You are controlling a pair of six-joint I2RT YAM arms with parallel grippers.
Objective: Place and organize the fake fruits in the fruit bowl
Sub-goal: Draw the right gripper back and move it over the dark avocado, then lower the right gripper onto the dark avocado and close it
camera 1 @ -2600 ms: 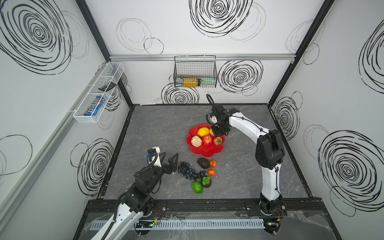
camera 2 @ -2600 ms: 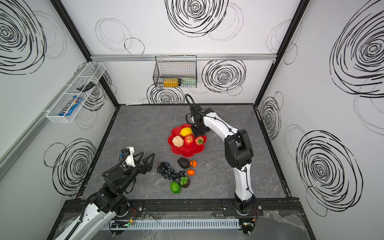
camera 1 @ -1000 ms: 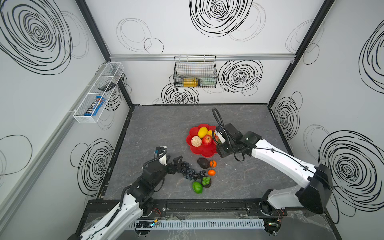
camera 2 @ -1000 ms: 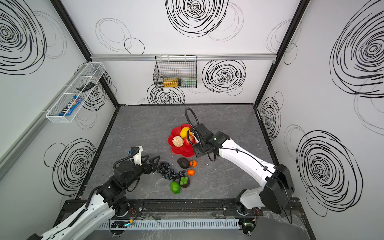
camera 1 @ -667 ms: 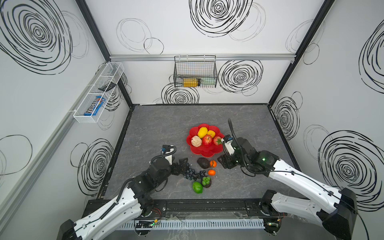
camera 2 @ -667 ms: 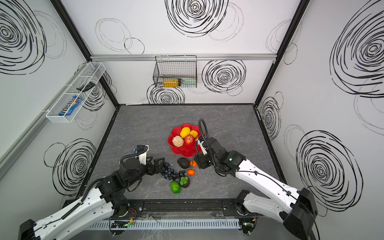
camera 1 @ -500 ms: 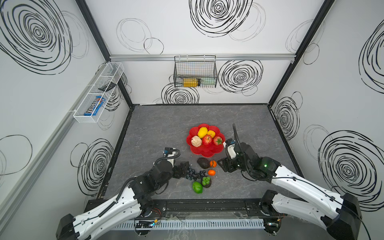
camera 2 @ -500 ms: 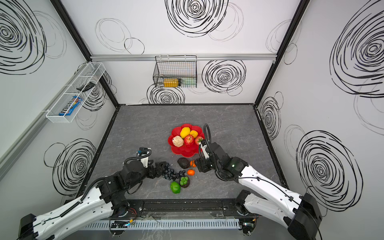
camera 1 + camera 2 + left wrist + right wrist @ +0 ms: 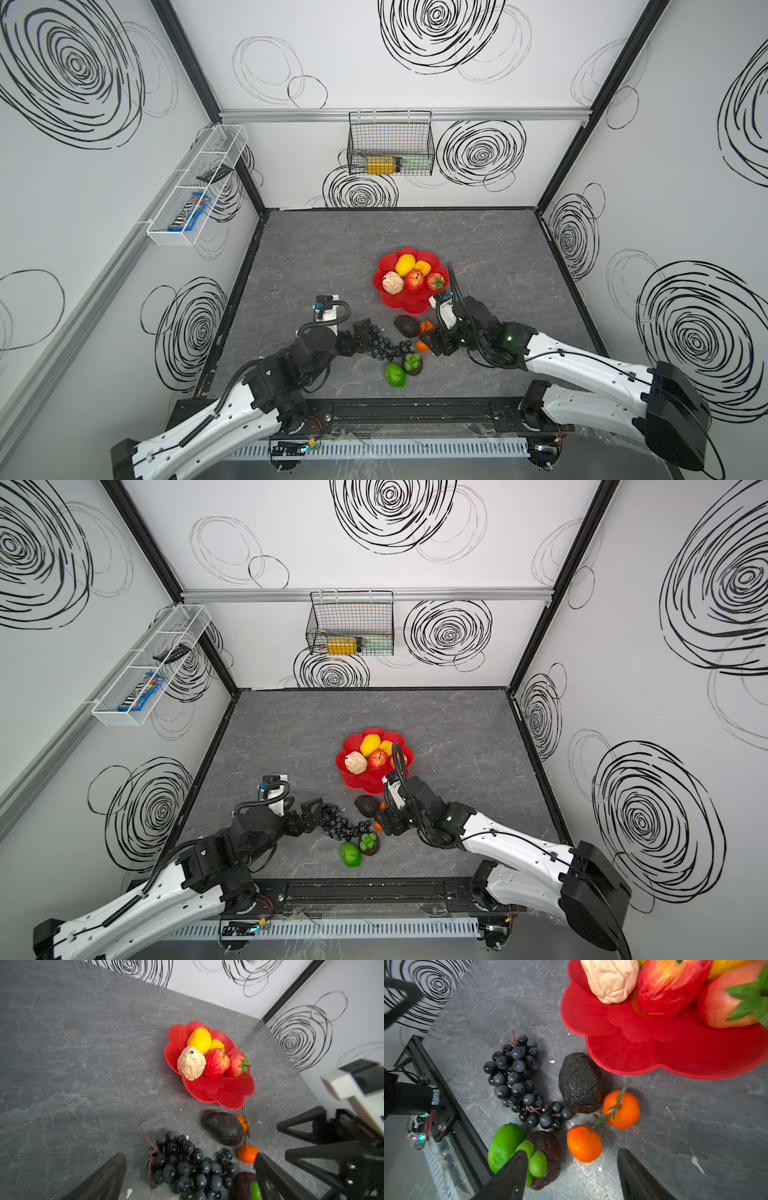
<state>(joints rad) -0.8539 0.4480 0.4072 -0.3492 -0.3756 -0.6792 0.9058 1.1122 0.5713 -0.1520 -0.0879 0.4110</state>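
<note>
By the grapes (image 9: 384,347), left hand (image 9: 360,337) and right hand (image 9: 434,342) gape empty; shelf packet (image 9: 185,215) reads M&M's.

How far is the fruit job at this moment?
Not done yet: five fruits sit in the red bowl, among them lemon, apple, strawberry. In hand: nothing; the left gripper is open at the grapes, the right gripper open by two oranges. Left on the table: these, the avocado, two green pieces.

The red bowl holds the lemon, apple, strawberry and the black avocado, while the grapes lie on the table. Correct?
Not quite: the black avocado lies on the table, just outside the red bowl, as the right wrist view shows. The rest holds.
</note>
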